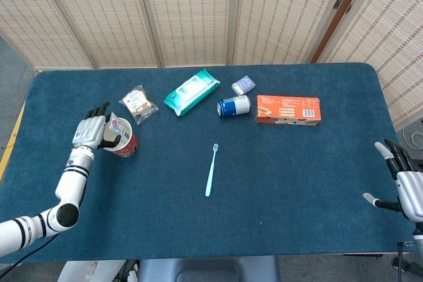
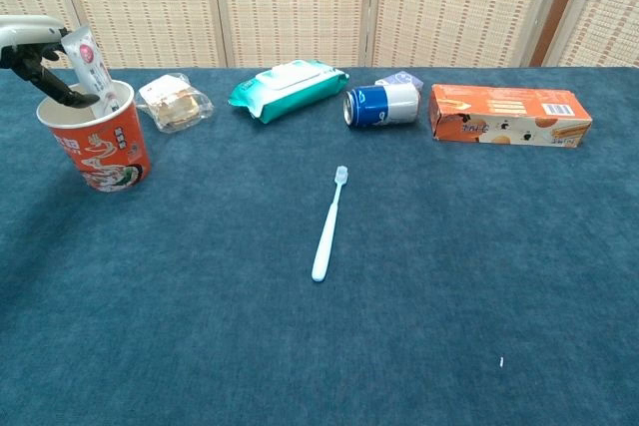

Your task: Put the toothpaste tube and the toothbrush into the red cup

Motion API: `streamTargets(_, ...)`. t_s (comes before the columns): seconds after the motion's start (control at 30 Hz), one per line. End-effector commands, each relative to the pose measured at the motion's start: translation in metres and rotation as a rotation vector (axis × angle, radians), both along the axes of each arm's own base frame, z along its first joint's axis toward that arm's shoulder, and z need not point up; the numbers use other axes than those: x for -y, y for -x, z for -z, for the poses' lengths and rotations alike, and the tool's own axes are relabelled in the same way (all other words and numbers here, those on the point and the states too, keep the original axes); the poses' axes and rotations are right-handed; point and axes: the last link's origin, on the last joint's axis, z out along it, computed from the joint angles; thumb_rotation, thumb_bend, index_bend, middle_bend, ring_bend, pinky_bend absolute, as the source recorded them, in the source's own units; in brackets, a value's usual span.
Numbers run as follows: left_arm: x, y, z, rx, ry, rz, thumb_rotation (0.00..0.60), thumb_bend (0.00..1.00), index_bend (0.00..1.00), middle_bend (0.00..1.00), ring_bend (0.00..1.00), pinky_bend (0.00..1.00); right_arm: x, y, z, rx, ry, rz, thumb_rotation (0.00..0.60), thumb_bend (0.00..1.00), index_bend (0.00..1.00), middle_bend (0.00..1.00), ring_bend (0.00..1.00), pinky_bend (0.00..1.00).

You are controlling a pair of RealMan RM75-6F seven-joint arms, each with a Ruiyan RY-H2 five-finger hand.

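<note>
table [image 1: 310, 183] first: blue cloth top, everything sits on it. red cup [image 2: 96, 141] upright at the left side, looks like light paper and easy to tip, so steady it at the wall. toothpaste tube [image 2: 88, 67] stands in the cup, long axis near vertical, leaning, top end poking above the rim; soft, squeezable, grip mid-body. left hand [image 1: 92, 130] is against the cup rim, fingers around the tube's upper part, seems to be holding it. right hand [image 1: 404, 179] at the table's far right edge, fingers spread, holding nothing. toothbrush [image 1: 211, 170] lies flat mid-table, well apart from the cup, long axis near-far, head pointing away; thin, stiff, light, pinch mid-handle.
</note>
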Motion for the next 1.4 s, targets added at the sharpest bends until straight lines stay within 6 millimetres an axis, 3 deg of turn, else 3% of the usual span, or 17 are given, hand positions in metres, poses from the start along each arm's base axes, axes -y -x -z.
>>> streamTargets(0.03, 0.000, 0.000, 0.000, -0.001, 0.000, 0.000, 0.600, 0.37, 0.33, 0.00, 0.00, 0.00, 0.000, 0.000, 0.000, 0.000, 0.001, 0.000, 0.600, 0.00, 0.05, 0.04, 0.00, 0.25)
streamTargets(0.63, 0.001, 0.001, -0.001, 0.005, -0.002, 0.000, 0.600, 0.37, 0.26, 0.00, 0.00, 0.00, 0.000, 0.000, 0.000, -0.001, 0.000, 0.000, 0.600, 0.00, 0.05, 0.04, 0.00, 0.25)
streamTargets(0.83, 0.003, 0.000, -0.004, 0.014, -0.007, 0.007, 0.600, 0.37, 0.18, 0.00, 0.00, 0.00, 0.000, 0.000, 0.000, -0.001, 0.000, 0.000, 0.600, 0.00, 0.05, 0.04, 0.00, 0.25)
streamTargets(1.07, 0.006, -0.003, -0.009, 0.025, -0.016, 0.018, 0.600, 0.37, 0.02, 0.00, 0.00, 0.00, 0.000, 0.000, 0.001, -0.002, -0.002, -0.001, 0.600, 0.00, 0.05, 0.04, 0.00, 0.25)
streamTargets(1.4, 0.009, 0.000, -0.013, 0.034, -0.024, 0.014, 0.600, 0.37, 0.00, 0.00, 0.00, 0.00, 0.000, 0.000, 0.001, -0.002, -0.004, -0.001, 0.600, 0.00, 0.05, 0.04, 0.00, 0.25)
